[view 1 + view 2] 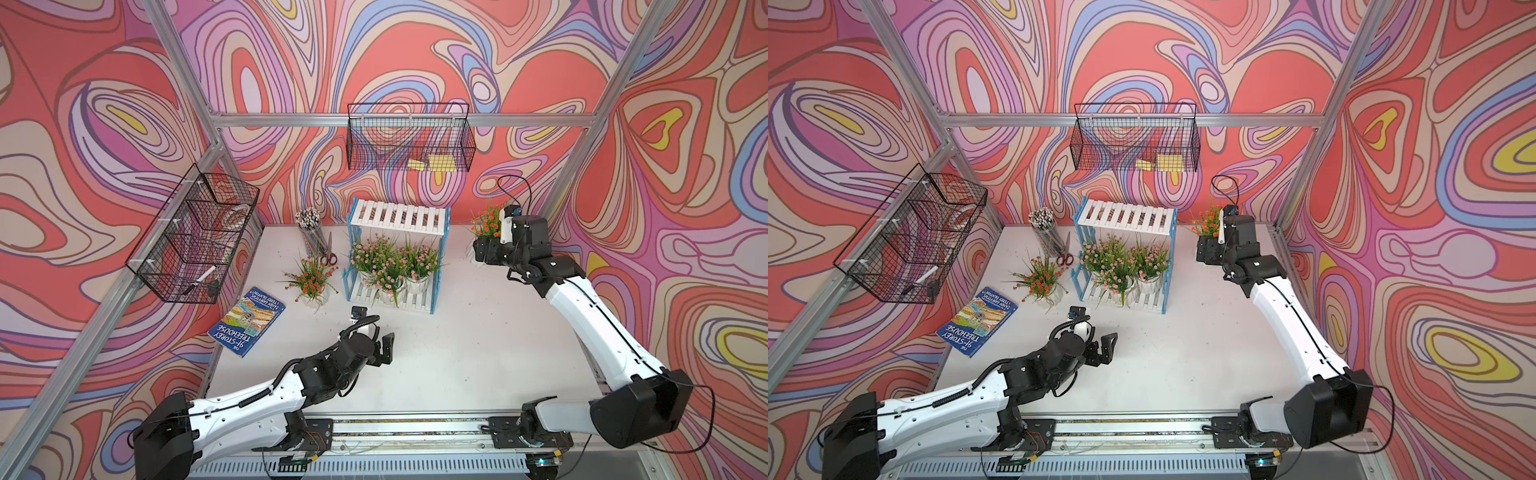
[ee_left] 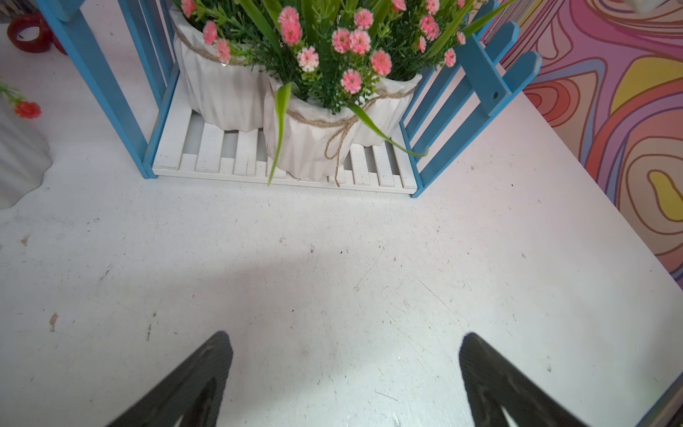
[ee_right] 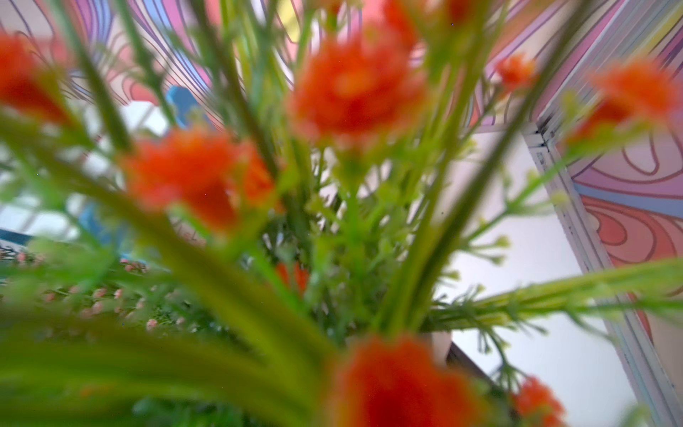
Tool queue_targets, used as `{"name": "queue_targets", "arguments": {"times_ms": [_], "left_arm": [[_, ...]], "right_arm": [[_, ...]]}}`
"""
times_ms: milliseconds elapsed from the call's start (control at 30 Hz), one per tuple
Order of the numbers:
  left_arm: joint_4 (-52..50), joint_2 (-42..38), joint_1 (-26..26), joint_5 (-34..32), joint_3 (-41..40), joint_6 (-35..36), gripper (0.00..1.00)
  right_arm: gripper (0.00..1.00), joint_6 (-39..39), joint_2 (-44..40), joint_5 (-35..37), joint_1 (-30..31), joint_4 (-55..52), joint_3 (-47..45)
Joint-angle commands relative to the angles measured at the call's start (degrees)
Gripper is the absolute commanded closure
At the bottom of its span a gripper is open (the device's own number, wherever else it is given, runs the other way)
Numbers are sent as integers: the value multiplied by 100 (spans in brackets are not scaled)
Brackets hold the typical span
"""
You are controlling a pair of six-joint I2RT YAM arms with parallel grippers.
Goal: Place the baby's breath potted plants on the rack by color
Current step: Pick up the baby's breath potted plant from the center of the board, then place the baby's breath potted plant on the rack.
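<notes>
A: Orange plant point(image 3: 354, 85), right of the rack point(image 1: 399, 220), sat at the right pincer point(image 1: 478, 251); grip unclear.
B: Left pincer point(image 2: 345, 344) gaped empty before it. Pink plants point(image 1: 390, 259) filled the lower shelf point(image 2: 207, 148); orange probably belonged on top.

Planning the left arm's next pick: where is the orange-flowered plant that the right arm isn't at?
In both top views the orange-flowered plant stands on the table, left of the rack, between it and the blue book.

Swirl-patterned walls point(image 1: 415, 50), white tabletop point(image 1: 478, 332), aluminium frame point(image 1: 332, 120).
</notes>
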Motion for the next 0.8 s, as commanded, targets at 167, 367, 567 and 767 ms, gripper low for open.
{"name": "queue_targets", "arguments": {"times_ms": [167, 367, 567, 767], "left_arm": [[89, 74, -14, 51, 109, 19, 3], [30, 39, -12, 34, 135, 25, 3], [-22, 4, -14, 51, 144, -13, 3], [-115, -114, -12, 82, 136, -67, 3]], "right_arm": [[41, -274, 106, -276, 337, -380, 1451], [41, -402, 865, -353, 661, -693, 2676], [41, -612, 1894, -259, 1120, -1182, 4202], [41, -759, 3089, -220, 1237, -1877, 5861]]}}
